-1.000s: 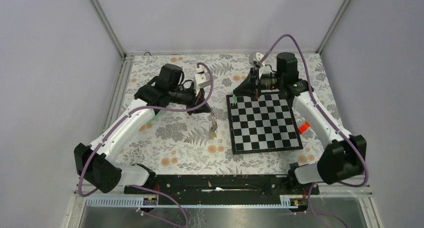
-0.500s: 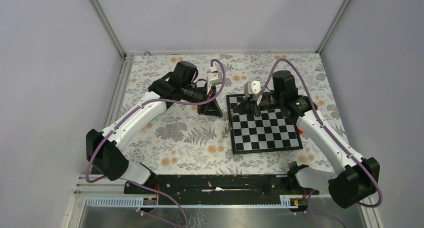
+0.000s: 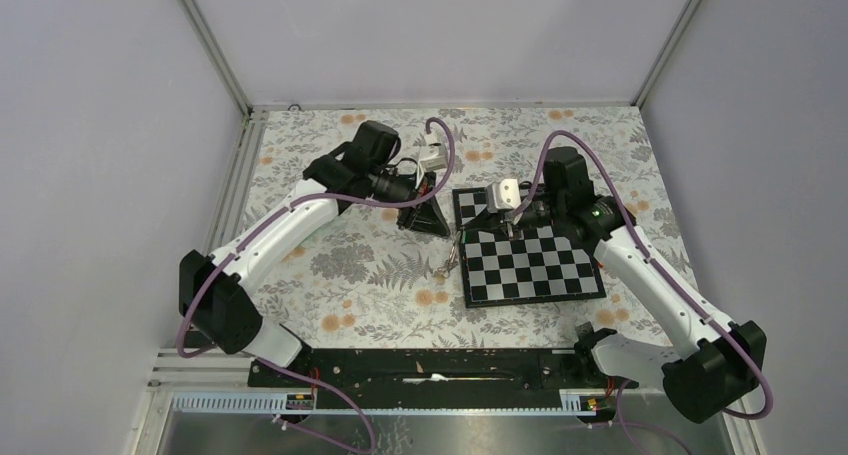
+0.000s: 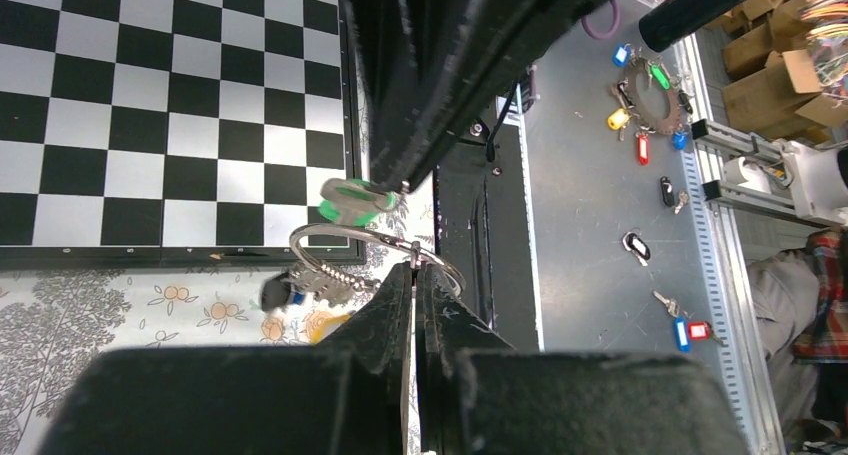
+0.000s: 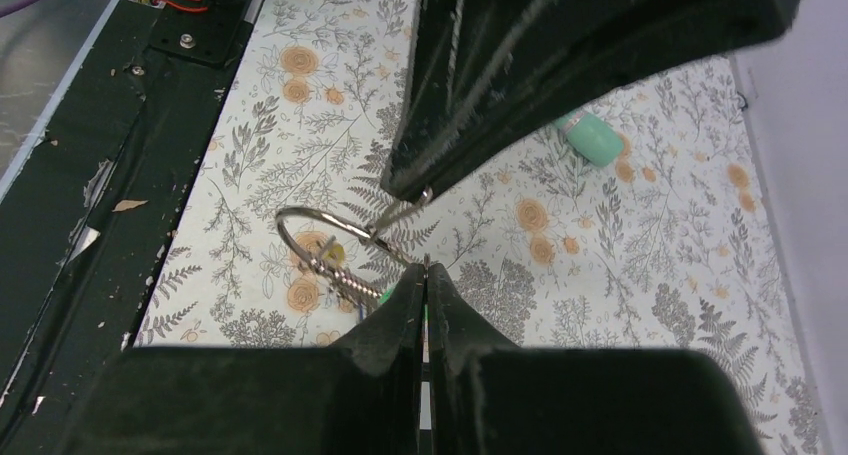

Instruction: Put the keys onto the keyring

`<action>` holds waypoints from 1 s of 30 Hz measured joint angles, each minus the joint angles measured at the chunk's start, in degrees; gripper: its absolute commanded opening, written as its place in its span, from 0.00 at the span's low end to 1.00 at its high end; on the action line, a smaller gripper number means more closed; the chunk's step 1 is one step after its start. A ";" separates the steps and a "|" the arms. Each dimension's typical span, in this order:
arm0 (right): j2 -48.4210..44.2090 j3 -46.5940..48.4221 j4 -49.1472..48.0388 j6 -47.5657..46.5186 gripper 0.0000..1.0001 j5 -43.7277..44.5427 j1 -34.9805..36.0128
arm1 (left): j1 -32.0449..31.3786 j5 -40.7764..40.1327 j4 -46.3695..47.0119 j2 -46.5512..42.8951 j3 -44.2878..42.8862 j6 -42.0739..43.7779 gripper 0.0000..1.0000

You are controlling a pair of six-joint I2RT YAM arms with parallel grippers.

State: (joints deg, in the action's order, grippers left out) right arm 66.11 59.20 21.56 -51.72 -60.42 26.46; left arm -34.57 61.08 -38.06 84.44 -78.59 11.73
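My left gripper (image 4: 414, 267) is shut on the thin silvery keyring (image 4: 372, 241) and holds it just off the chessboard's left edge. Small blue- and yellow-headed keys hang blurred from the ring on a bead chain. From above, the ring (image 3: 452, 258) dangles under the left gripper (image 3: 443, 232). My right gripper (image 5: 425, 265) is shut on the green-headed key (image 4: 355, 200). It faces the left fingers, with the key's head right at the ring's top edge. In the right wrist view the ring (image 5: 322, 227) hangs from the left fingertips (image 5: 420, 190).
The chessboard (image 3: 530, 255) lies right of centre on the flower-patterned cloth. A teal stick (image 5: 590, 138) lies on the cloth behind the left arm. Several tagged keys (image 4: 650, 105) lie on the grey floor beyond the table's near rail.
Both arms have closed in on each other. The left gripper carried the keyring right to the board's edge. The right gripper came towards the near side and slightly down from the board's far side to meet it.
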 measured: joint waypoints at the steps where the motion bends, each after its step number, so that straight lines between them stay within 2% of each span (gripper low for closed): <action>1: -0.28 -0.07 0.00 -0.31 0.00 0.02 0.28 | 0.00 0.22 0.02 0.63 -0.28 -0.20 0.00; 16: -2.38 -2.25 -0.48 -2.10 0.00 1.44 1.86 | 0.00 2.23 1.84 4.94 -1.66 -7.08 0.00; 30: -2.38 -2.89 -1.22 -2.49 0.00 2.12 2.43 | 0.00 3.54 2.23 4.96 -1.66 -8.39 0.00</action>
State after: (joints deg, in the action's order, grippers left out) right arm 63.72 56.31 20.34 -54.22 -58.30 28.88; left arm -34.57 64.62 -35.83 89.41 -80.25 3.33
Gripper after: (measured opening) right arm 0.053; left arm 0.014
